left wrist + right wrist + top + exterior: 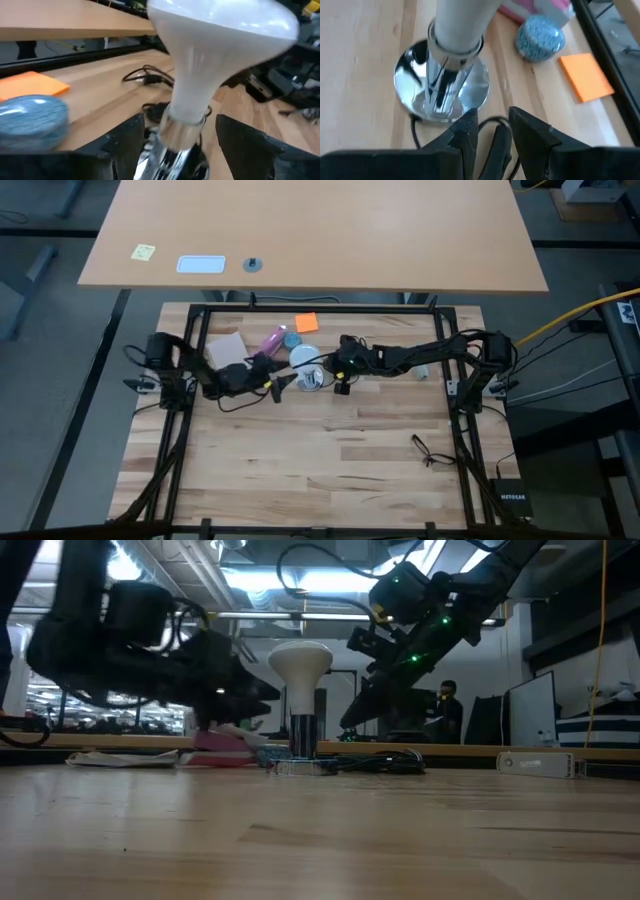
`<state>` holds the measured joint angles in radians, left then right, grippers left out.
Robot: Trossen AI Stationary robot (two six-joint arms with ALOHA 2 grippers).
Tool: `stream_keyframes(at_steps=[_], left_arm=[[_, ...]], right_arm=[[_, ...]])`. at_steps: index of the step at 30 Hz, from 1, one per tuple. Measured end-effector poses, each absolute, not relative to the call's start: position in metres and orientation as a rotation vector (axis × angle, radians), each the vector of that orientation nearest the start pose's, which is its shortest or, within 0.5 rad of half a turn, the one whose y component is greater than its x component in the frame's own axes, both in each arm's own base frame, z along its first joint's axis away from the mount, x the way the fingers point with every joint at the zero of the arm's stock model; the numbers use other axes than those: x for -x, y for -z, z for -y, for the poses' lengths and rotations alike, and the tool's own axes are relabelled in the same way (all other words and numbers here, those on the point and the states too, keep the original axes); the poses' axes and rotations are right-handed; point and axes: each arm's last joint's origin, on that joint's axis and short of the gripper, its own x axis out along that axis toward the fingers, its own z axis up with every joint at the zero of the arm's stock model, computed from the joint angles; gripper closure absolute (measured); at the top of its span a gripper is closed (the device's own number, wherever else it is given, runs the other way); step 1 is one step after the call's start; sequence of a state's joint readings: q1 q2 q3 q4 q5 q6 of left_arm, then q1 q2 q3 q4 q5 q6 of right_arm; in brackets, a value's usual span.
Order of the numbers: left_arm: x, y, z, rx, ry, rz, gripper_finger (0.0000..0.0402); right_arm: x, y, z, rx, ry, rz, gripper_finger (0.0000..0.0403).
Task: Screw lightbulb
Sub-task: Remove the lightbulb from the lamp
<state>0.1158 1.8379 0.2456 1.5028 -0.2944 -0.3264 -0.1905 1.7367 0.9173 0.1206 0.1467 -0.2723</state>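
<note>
The frosted white lightbulb [300, 662], a smooth globe tapering to a narrow neck, stands upright in the shiny chrome lamp base [441, 85] on the pale wood desk [320, 450]. The left gripper [175, 145] has its fingers spread wide at either side of the neck, not touching. The right gripper [492, 131], fingers slightly parted and empty, hovers beside the base. At the bulb's 11 o'clock lies a blue round object [540, 39]; at 12, an orange sticky pad [306, 323].

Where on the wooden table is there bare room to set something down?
The near half of the table is bare, apart from a pair of black-framed glasses at its right. The far middle is crowded: lightbulb, orange note, both arms.
</note>
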Motion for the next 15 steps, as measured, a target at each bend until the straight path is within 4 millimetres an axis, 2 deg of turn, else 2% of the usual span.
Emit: stream_keyframes(at_steps=[6, 15], left_arm=[[-0.266, -0.091, -0.034, 0.372, -0.399, -0.011, 0.0164], [-0.287, -0.098, -0.035, 0.272, -0.386, 0.026, 0.0164]], right_arm=[[-0.343, -0.166, 0.071, 0.267, 0.223, -0.711, 0.0282], [-0.345, -0.169, 0.071, 0.269, 0.228, -0.682, 0.0282]])
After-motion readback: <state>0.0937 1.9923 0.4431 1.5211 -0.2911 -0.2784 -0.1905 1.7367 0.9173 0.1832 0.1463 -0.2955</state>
